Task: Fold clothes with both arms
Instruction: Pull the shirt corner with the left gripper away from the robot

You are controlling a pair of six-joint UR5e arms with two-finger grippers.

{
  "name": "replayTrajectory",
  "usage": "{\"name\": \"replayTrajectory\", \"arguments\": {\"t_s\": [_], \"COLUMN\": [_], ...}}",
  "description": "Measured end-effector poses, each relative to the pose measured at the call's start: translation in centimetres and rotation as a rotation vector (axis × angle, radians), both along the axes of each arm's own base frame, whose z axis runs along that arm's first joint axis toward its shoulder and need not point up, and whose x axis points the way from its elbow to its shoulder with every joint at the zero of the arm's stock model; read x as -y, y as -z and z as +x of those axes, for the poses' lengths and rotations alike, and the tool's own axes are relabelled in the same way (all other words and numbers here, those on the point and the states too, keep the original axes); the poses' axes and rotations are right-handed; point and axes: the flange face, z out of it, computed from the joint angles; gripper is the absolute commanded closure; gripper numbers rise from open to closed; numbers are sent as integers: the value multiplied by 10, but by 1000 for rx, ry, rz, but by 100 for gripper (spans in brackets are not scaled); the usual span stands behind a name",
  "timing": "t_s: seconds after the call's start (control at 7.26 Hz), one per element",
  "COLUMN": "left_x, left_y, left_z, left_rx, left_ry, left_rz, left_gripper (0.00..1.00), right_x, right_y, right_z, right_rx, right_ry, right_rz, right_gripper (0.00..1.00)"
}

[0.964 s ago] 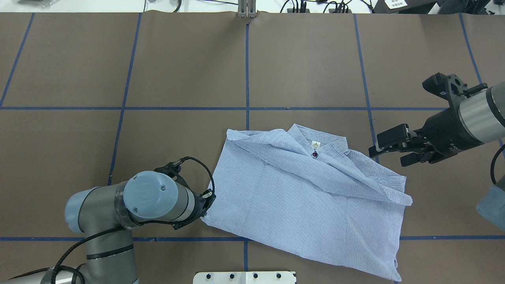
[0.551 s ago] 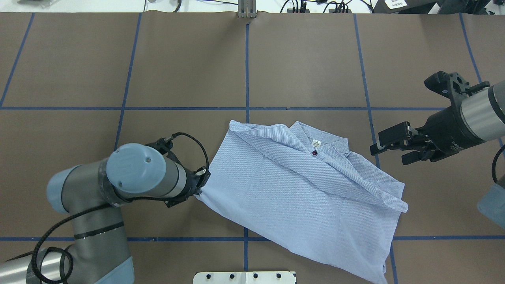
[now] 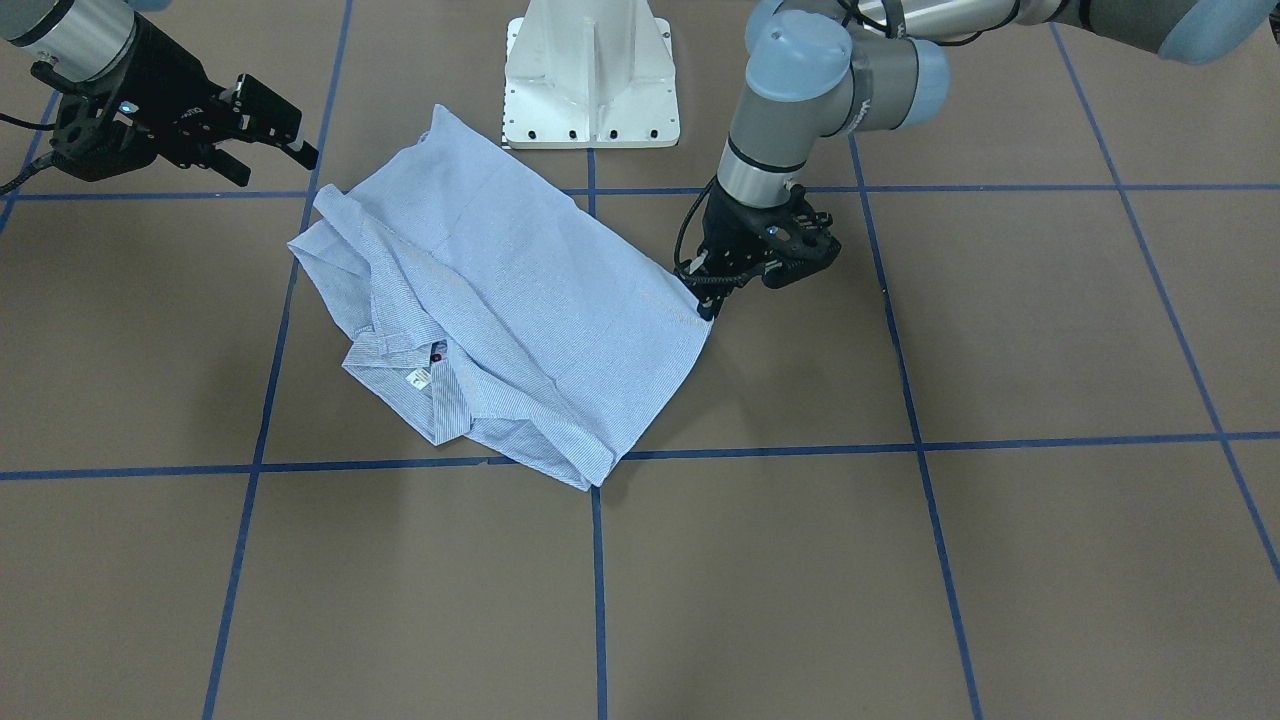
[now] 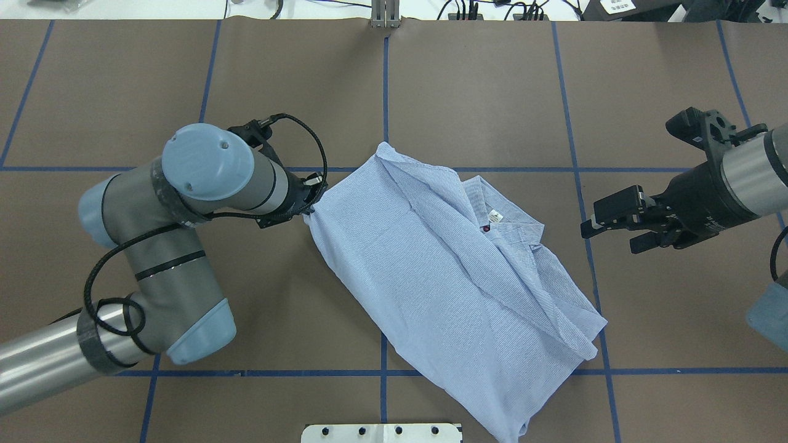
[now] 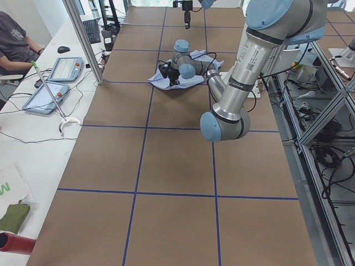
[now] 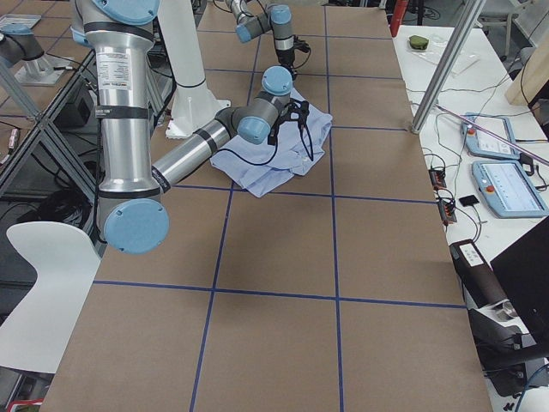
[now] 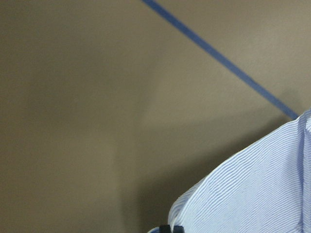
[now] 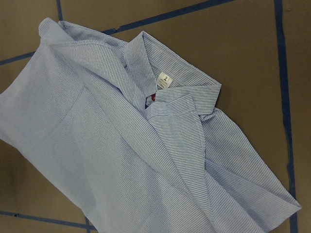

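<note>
The light-blue striped shirt (image 4: pixel 443 289) lies partly folded on the brown table, collar and white neck label (image 4: pixel 494 216) on its right side. My left gripper (image 4: pixel 311 206) is shut on the shirt's left corner, low at the table; it also shows in the front-facing view (image 3: pixel 708 300). The left wrist view shows only that corner of cloth (image 7: pixel 252 189). My right gripper (image 4: pixel 609 240) is open and empty, hovering just right of the collar and apart from the shirt. The right wrist view looks down on the collar and label (image 8: pixel 164 80).
The white pedestal base (image 4: pixel 381 432) sits at the table's near edge, close to the shirt's lower end. Blue tape lines (image 4: pixel 385 92) grid the table. A desk with tablets (image 5: pixel 61 69) and a seated person (image 5: pixel 16 39) lies beyond the far edge.
My left gripper has dragged the shirt's left corner away from the robot, toward the table's middle. The shirt has swung with it and now lies diagonally. The right gripper has barely moved.
</note>
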Motion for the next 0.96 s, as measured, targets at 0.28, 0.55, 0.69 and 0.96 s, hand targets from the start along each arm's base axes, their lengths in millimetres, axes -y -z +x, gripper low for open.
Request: {"name": "replayTrajectory", "arguments": {"t_s": [0.28,0.55,0.69,0.96], "left_x": [64,126,150,180], "left_y": [-5,-17,-26,-33], "left_z": [20,39,40,44], "left_rx": [-5,-6,-7,5], "left_ry": [40,78,87,109], "left_rz": [111,194,242,323], "left_gripper": [100,100,100,100], "right_x": [1,2,2,2], "right_y": [-1,-1,-1,-1], "right_z": [1,3,3,3], "right_rx": [-2,-2,-2,-2], "right_ry": [-2,-8,-9,-10], "right_rz": [-2,-2,-2,-2], "right_gripper": [0,0,0,0]}}
